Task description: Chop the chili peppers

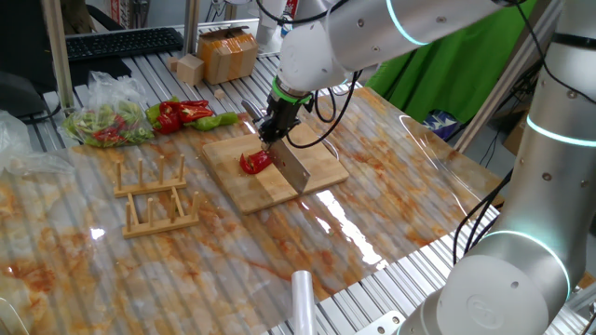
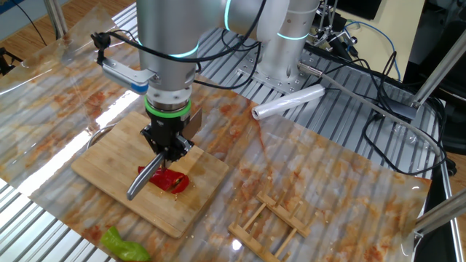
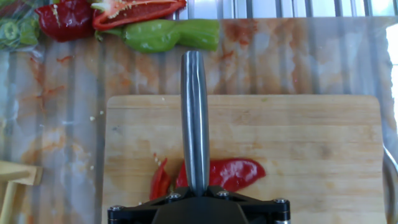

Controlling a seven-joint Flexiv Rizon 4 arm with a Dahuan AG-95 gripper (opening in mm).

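A piece of red chili pepper (image 1: 256, 163) (image 2: 171, 180) (image 3: 233, 173) lies on the wooden cutting board (image 1: 317, 154) (image 2: 109, 156) (image 3: 311, 143), with a thin cut red strip (image 3: 159, 182) beside it. My gripper (image 1: 272, 128) (image 2: 166, 149) (image 3: 194, 199) is shut on a knife. Its steel handle (image 2: 140, 182) (image 3: 194, 118) sticks out over the board. The wide blade (image 1: 293, 172) rests down by the pepper. More red peppers (image 1: 182, 113) (image 3: 134, 11) and a green pepper (image 1: 216, 120) (image 2: 124, 244) (image 3: 168, 34) lie off the board's far edge.
A plastic bag of cut green and red pepper pieces (image 1: 107, 126) sits at the left. A wooden rack (image 1: 154, 195) (image 2: 273, 218) stands beside the board. A roll of plastic film (image 1: 303, 298) (image 2: 287, 102) lies near the table edge. A cardboard box (image 1: 228, 54) stands at the back.
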